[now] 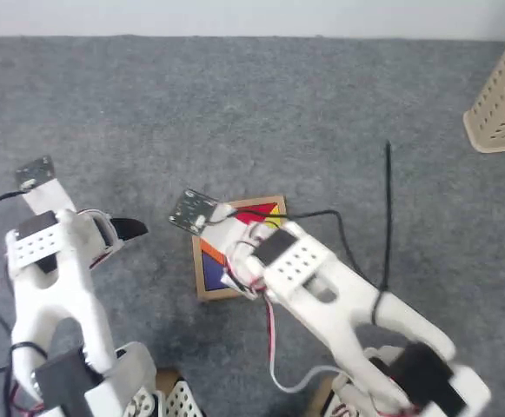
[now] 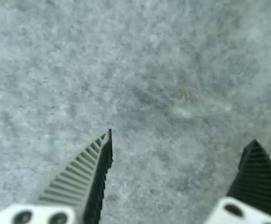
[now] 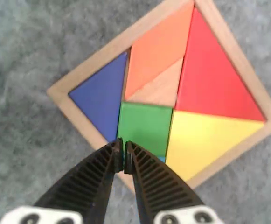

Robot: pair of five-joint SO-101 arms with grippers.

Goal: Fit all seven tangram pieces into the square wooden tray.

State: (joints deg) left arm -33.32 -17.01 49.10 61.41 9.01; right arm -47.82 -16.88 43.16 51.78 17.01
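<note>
right wrist view looks down on the grey mat [image 3: 23, 46] and the square wooden tray [image 3: 91, 58]. the tray lies directly under the right gripper [image 3: 123, 151] and sits corner-on to it. being square, it has no long axis. inside it the red triangle [image 3: 214, 79] and the yellow triangle [image 3: 210, 137] meet flush. then come the orange piece [image 3: 158, 46], the blue triangle [image 3: 100, 95], the green square [image 3: 144, 126], the bare-wood triangle [image 3: 158, 91] and a teal sliver [image 3: 162, 159] half hidden by a finger. the right gripper's tips are pressed together on nothing, over the green square's near corner. i judge any coming move to be a short press straight down. the left gripper [image 2: 182, 137] is spread over mat, well apart from the tray, so the right arm is nearer.
</note>
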